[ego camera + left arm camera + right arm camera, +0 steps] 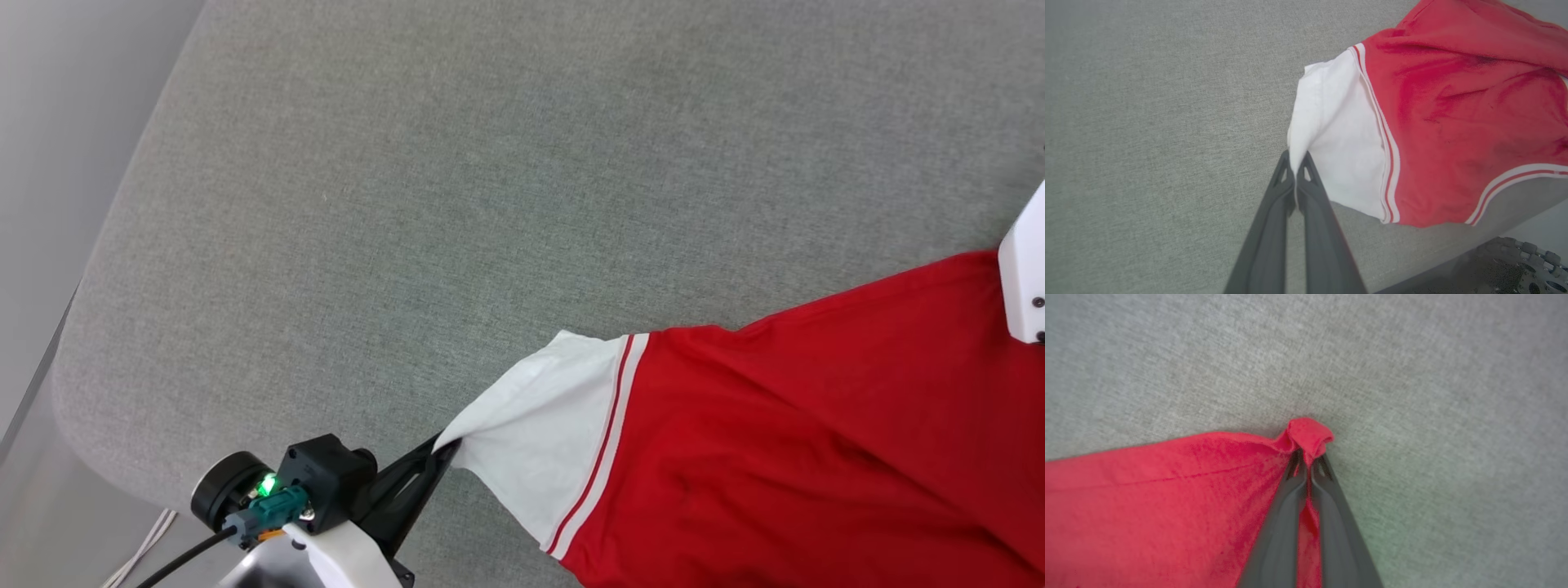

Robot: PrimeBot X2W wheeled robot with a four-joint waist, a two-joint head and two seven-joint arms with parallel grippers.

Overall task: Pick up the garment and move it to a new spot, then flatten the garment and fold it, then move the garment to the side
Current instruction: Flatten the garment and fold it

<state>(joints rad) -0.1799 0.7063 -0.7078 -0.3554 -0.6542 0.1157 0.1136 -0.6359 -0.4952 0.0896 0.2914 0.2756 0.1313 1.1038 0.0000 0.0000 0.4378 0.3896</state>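
You have the garment (775,457) lying on the grey table (408,204), red side up, spread between your two claws. The left claw (1296,157) is closed on the edge of the white sleeve (539,425), at the garment's left end, and thin white cloth passes between its dark fingers. The right claw (1308,457) is closed on a red corner of the garment, and a small roll of red cloth stands out beyond its tips. In the head view the pale right forearm (1024,269) covers a little of the garment's upper right edge. Left of the sleeve, behind the left claw, sit the black wrist unit (322,474) with a green light and a black cable (192,555). Further left of the garment, past the table's rounded corner, a white cord (143,547) lies on the floor (49,531). In the left wrist view, below the garment's striped hem (1515,175), a dark part with small rollers (1523,253) shows beyond the table edge.
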